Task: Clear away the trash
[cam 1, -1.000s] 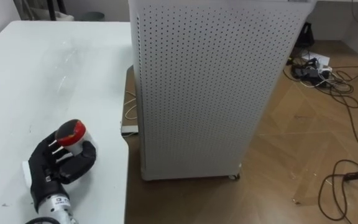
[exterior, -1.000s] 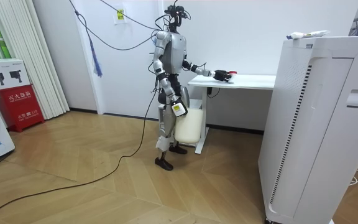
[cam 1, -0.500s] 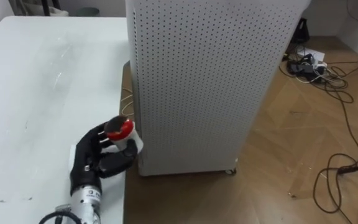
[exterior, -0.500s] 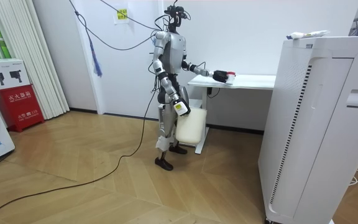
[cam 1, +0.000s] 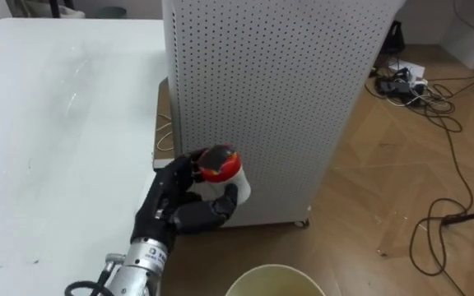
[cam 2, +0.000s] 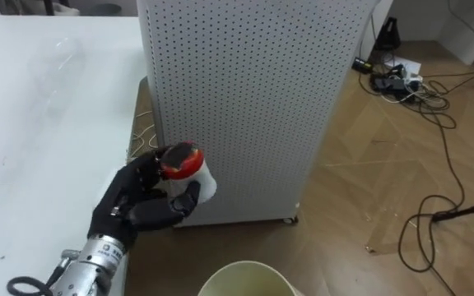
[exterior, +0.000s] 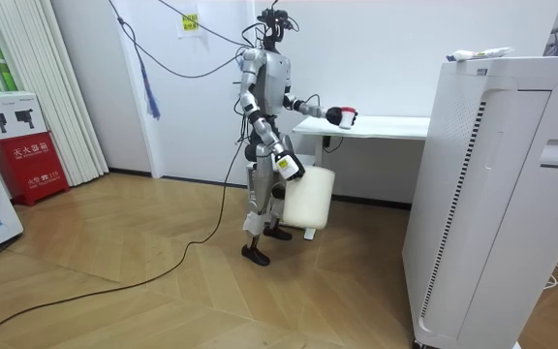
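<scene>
White tabletop (cam 1: 48,123) lies to the left of your left hand (cam 1: 175,210), and a tall perforated cabinet (cam 1: 270,99) stands just behind it. The hand is past the table's edge, over the wooden floor (cam 1: 401,189), clenched round a small white container with a red cap (cam 1: 219,167). The dark thumb presses its white body and the upper fingers reach up beside the cap.

Expect this piece of garbage to be light, since it sits high in the hand without sagging. It looks like stiff, smooth plastic, round in section, so it could roll or slip if you loosen the hold early. Keep your hold on the white body below the cap. The cap is the shorter part and offers less to hold.

Below the hand and a little to its right is the rim of a pale bin (cam 1: 274,268). In the room view your right hand (exterior: 290,171) is at that bin's upper edge beside the hip, but I cannot tell how it grips.
</scene>
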Available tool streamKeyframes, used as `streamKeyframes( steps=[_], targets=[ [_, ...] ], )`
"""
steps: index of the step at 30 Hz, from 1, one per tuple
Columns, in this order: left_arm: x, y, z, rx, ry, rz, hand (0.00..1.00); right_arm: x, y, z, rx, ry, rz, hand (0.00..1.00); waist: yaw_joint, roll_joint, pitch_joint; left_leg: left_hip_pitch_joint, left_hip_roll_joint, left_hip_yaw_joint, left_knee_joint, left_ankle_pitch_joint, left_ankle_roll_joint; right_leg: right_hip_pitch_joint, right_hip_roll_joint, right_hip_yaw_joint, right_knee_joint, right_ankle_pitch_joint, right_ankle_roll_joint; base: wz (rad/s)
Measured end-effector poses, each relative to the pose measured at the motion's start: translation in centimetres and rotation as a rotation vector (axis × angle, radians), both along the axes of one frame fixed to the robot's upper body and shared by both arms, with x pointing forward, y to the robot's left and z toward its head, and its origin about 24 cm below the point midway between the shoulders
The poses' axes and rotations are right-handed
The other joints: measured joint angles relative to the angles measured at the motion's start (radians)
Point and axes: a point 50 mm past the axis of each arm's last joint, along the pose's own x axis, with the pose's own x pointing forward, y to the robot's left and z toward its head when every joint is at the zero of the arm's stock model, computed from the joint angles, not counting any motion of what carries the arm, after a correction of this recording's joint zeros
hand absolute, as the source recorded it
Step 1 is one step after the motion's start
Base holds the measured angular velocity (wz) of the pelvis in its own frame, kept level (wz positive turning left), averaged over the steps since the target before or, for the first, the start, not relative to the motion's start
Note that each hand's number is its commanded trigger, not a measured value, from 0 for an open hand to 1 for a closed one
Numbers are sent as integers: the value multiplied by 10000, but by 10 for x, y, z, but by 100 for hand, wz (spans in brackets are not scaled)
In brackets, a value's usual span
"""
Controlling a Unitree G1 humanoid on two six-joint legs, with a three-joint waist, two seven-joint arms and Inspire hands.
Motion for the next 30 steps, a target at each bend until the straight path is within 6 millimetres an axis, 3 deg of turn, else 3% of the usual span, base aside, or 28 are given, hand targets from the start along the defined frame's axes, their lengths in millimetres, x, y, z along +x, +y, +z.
streamKeyframes(
  steps=[11,17,18,19,30],
  targets=[
    [-20,-11,-19,42,826,-1444,100,13,1,10,56,-595,-98,100,-14,108,-9,110,11,220,-126,1,0,-54,-3,154,-3,-1,0,-4],
    [-36,-10,-33,26,1482,-1791,100,24,-1,17,106,-901,31,100,-323,244,-41,261,2,326,-334,33,-15,-38,-3,290,4,-1,1,-7],
    [-37,-11,-35,56,1589,-1955,70,24,-2,18,124,-906,7,100,-344,244,-41,261,4,326,-342,37,-18,-42,-1,291,3,-1,1,0],
    [-37,-11,-35,66,1627,-2022,0,24,-2,18,140,-909,4,100,-356,245,-40,261,4,326,-342,38,-18,-44,-1,293,3,-2,1,0],
    [-39,-16,-31,326,1406,-2738,0,32,-3,23,167,-1164,47,100,-520,246,-37,248,-6,365,-431,39,-18,-129,-3,290,2,-2,1,0]
  ],
)
